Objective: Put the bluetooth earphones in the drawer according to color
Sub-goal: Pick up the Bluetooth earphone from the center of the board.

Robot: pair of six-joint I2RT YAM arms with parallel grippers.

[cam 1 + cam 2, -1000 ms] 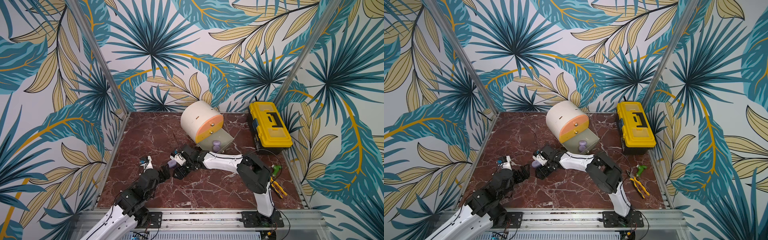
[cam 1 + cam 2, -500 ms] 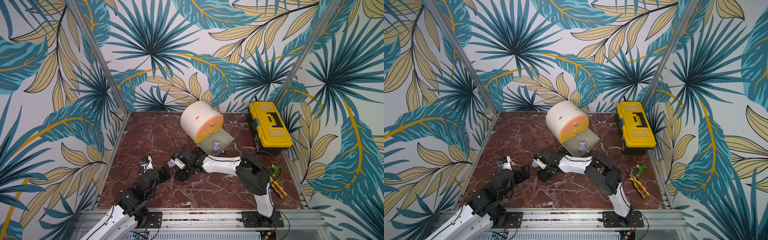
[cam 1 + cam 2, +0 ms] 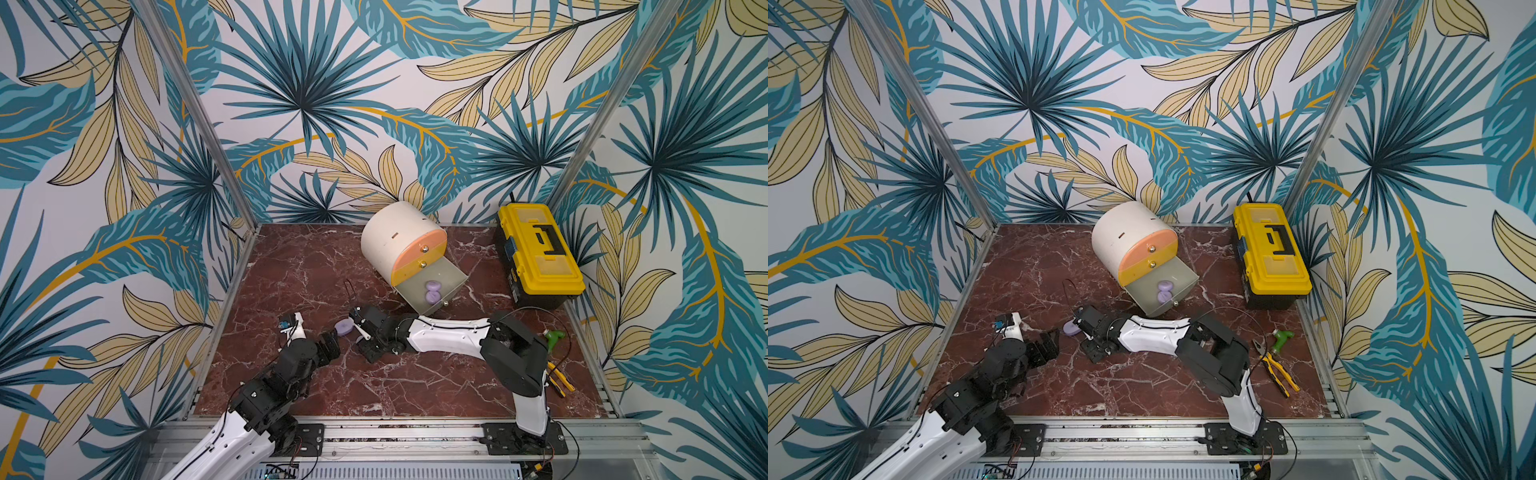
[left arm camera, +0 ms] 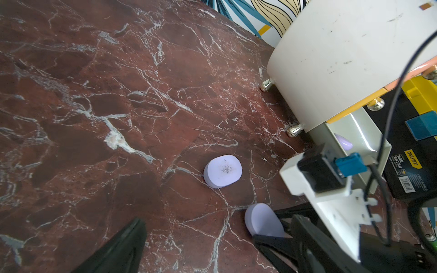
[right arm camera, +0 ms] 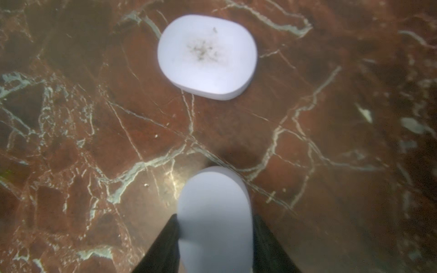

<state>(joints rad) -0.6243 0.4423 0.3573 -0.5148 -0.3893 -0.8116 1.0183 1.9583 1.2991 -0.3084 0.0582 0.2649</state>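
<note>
lilac is the colour of the earphone case (image 5: 214,203) that the right gripper (image 5: 215,236) pinches. in the right wrist view its two black fingers (image 5: 163,243) lie against both sides of the case. the case is low over the red-brown marble table (image 3: 291,270), and i cannot tell if it touches the table. a second lilac case (image 4: 222,171) lies flat on the table just beyond the fingertips, apart from the held one. it has dark specks on its top face. in a top view this second case (image 3: 344,327) shows between the tips of the two grippers, in the near middle of the table, and the held case is hidden under the right gripper.

the left gripper (image 3: 331,344) is spread wide and has nothing between its fingers. it points to the right, and its tip is near the second case but not on it.

further away, at the far middle of the table, stands the cream cabinet (image 3: 395,237) with a round top. its peach drawer (image 3: 415,249) and its yellow drawer (image 3: 415,268) are closed. the grey-beige bottom drawer (image 3: 453,279) is pulled out toward the near right, and two more lilac cases (image 3: 432,291) lie inside it, touching each other.

a yellow and black toolbox (image 3: 538,253) stands closed at the far right, well apart from the cabinet. at the near right edge, beside the right arm, lie the pliers (image 3: 1273,365) with yellow handles and a green-handled tool (image 3: 1281,336).
</note>
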